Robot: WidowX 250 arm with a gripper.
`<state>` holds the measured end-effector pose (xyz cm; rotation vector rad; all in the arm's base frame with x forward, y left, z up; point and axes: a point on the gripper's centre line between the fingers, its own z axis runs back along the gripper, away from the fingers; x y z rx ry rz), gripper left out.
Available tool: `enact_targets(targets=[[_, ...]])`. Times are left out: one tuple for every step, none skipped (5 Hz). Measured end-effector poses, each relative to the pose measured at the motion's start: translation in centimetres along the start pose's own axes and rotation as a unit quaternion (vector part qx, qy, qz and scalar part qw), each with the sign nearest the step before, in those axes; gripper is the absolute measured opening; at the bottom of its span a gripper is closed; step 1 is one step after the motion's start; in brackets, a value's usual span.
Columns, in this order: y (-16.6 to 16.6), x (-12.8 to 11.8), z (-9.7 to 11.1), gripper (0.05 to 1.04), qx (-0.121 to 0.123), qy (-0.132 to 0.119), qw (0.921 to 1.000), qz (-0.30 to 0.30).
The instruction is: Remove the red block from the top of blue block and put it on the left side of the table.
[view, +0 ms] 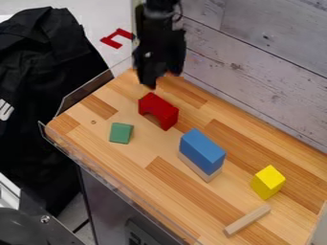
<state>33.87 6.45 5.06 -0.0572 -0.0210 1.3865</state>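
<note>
Far L: clear rim, hard see-thru plastic; could catch a block if shoved too far that way. L of ctr: green block, matte, small, squarish; liable to a knock from any further L push of the red. Upper ctr: red block, flat on desk, off the blue, placement prob. done, tho maybe not far enough L; smooth, w/ rounded arch cut; could tip or skid from a low sideways swing. Just above in frame: hand, black, angular, released, nothing grasped. Ctr R: blue block, smooth oblong, atop pale wood block; could slide off if bumped. Lower R: pale stick, plain wood, squared; then yellow block, glossy, chunky, low risk, well apart from hand
</note>
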Motion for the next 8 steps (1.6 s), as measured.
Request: enact_targets(targets=[[-0.8,-1.5,3.9,1.001,-0.032,-0.035,0.9911,-0.124],[0.1,-3.8,4.8,1.001,-0.023,-0.015,0.9662,-0.256],[2.0,-5.6,3.8,1.001,-0.026,0.027,0.9275,-0.372],[2.5,-6.1,3.8,1.001,-0.030,0.028,0.8744,-0.483],[1.9,-6.3,3.8,1.001,-0.008,0.019,0.8058,-0.592],[1.2,-6.6,2.7,1.001,0.029,0.021,0.7290,-0.684],[0.6,-7.0,1.2,1.001,0.075,0.021,0.6915,-0.718],[0.5,-7.6,0.6,1.001,0.067,0.036,0.6858,-0.724]])
